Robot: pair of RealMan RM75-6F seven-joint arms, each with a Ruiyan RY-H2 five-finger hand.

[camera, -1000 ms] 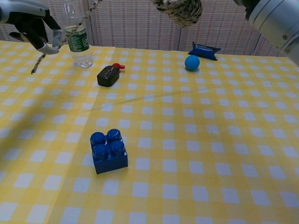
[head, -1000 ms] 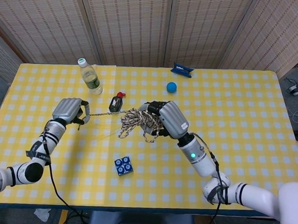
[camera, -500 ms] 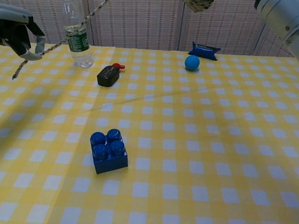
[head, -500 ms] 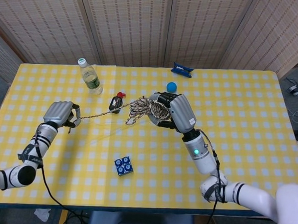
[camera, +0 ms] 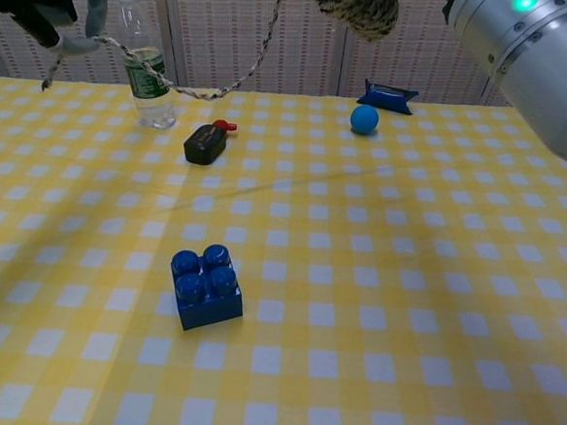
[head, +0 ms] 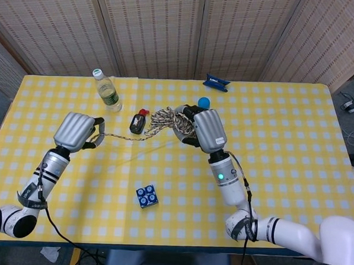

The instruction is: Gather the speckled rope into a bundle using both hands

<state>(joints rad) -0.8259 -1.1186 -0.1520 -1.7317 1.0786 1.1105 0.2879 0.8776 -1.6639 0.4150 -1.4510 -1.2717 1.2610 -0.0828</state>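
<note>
My right hand [head: 202, 128] holds a wad of the speckled rope [head: 167, 120] in the air above the table's middle; the wad shows at the top edge of the chest view [camera: 364, 6]. From it a loose strand sags leftward [head: 126, 136] to my left hand [head: 76, 132], which grips the strand near its end. In the chest view the left hand [camera: 47, 1] sits at the top left, with a short rope tail hanging below it [camera: 50, 78]. The whole rope is lifted off the table.
On the yellow checked table [head: 283, 150] stand a water bottle [head: 106, 92], a black and red object [head: 138, 122], a blue ball [head: 203, 102], a blue packet [head: 216, 82] and a blue building block [head: 146, 196].
My left hand rose and came in toward the middle, so the strand went from taut to sagging. My right hand with the wad shifted slightly left and toward the far side.
</note>
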